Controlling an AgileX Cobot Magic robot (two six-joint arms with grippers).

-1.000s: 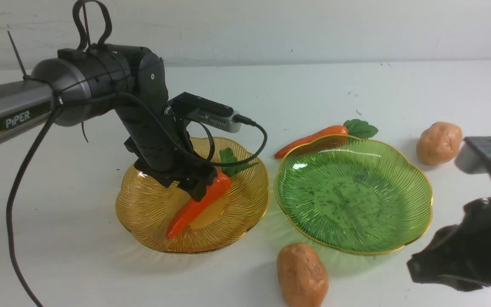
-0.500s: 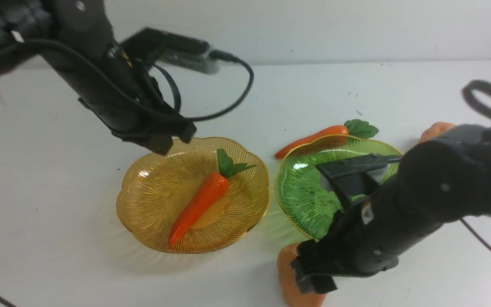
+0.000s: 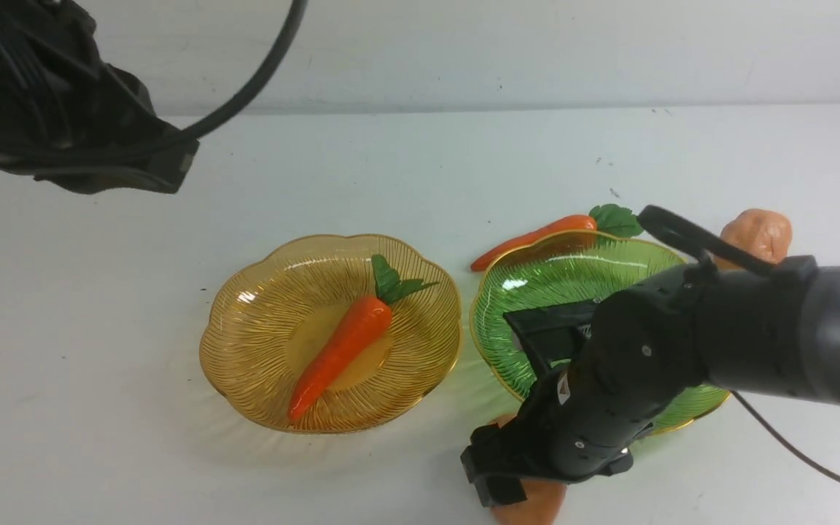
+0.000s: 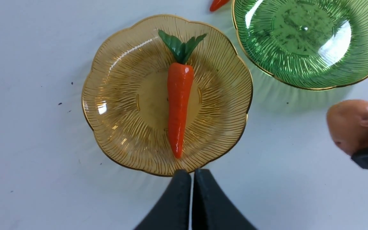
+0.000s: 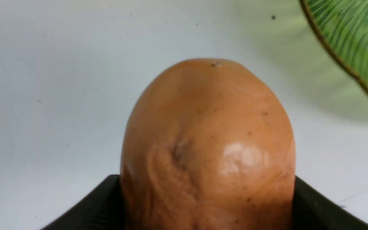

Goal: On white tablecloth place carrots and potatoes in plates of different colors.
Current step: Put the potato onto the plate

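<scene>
Now your right pincer (image 3: pixel 511 483) clasps the near potato (image 5: pixel 208 127) at the green plate's (image 3: pixel 537 281) seven o'clock, its arm (image 3: pixel 719 343) masking that plate, while your left pincer (image 4: pixel 192 174) hangs closed, empty, above the bench (image 3: pixel 99 328).

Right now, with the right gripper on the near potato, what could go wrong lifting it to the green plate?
1. The right gripper grips the near potato on rounded, glossy sides, so it may squirt out on lifting.
2. The green plate rim is right beside the grasp; a low carry could clip it and shove the plate.
3. The slim carrot lies right behind that plate's far rim and could get knocked.
</scene>
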